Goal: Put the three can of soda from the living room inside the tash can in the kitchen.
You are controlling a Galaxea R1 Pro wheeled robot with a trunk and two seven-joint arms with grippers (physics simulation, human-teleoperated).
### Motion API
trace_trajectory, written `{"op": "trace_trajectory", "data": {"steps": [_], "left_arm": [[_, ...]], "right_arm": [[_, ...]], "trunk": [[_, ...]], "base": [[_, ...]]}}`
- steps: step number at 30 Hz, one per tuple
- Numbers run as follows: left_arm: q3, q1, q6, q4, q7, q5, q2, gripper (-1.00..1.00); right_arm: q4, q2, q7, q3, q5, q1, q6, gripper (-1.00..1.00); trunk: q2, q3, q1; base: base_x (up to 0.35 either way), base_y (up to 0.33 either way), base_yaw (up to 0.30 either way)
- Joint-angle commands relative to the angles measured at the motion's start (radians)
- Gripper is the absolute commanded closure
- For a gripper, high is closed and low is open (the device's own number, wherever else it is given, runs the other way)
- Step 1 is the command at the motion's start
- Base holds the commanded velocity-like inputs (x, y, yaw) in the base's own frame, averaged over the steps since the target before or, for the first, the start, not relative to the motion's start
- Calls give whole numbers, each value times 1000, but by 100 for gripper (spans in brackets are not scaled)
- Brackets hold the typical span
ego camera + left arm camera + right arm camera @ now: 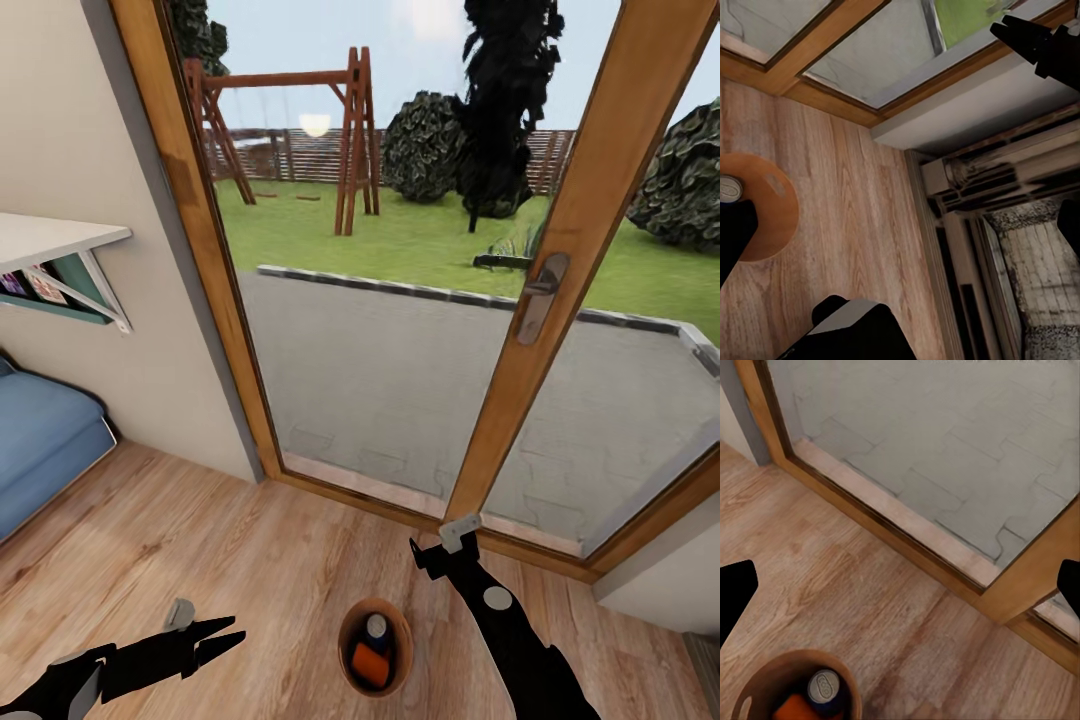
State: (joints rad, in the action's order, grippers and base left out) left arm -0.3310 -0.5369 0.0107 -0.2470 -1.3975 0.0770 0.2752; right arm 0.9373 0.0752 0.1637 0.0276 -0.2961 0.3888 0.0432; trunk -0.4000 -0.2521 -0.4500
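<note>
While the robot stands in the living room facing the wood-framed glass doors [560,230], the tash can [349,668] sits on the plank floor [200,560] low between the two arms, its brown inside showing. Two cans lie in it: a dark blue can of soda [376,630] upright with its silver top up, and an orange can of soda [370,665] just beside it, touching or nearly so. Whether a third can lies under them cannot be told. The left claw [228,637] has its fingers parted wide and empty, off to the bin's left. The right claw [436,558] hangs above and beyond the bin with wide jaws, as the right wrist view shows, holding nothing.

Judging by this, the step in hand is getting the bin to the kitchen. To do it well, a claw should close on the rim wall rather than on a can, grip firmly, and lift level so the cans stay inside; the blue sofa [40,450] and the door frame call for a slow turn of the base
</note>
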Motion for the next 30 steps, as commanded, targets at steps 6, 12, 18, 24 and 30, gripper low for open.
{"op": "trace_trajectory", "data": {"steps": [6, 12, 18, 24, 30], "left_arm": [[0, 0, 0, 0, 0, 0, 0, -100], [0, 0, 0, 0, 0, 0, 0, -100], [1, 0, 0, 0, 0, -3, 0, -100], [1, 0, 0, -1, -1, -5, 0, -100], [1, 0, 0, -2, -1, -6, 0, -100]], "right_arm": [[0, 0, 0, 0, 1, 0, 0, -100], [0, 0, 0, 0, 1, 0, -1, -100], [0, 0, 0, 0, 1, 0, 0, -100], [0, 0, 0, 0, 1, 0, 0, -100], [0, 1, 0, 0, 1, 0, -2, -100]], "trunk": [[0, 2, 0], [0, 11, 0], [0, 20, 0], [0, 22, 0], [0, 25, 0]], "base": [[0, 0, 0], [0, 0, 0], [0, 0, 0], [0, 0, 0], [0, 0, 0]]}}
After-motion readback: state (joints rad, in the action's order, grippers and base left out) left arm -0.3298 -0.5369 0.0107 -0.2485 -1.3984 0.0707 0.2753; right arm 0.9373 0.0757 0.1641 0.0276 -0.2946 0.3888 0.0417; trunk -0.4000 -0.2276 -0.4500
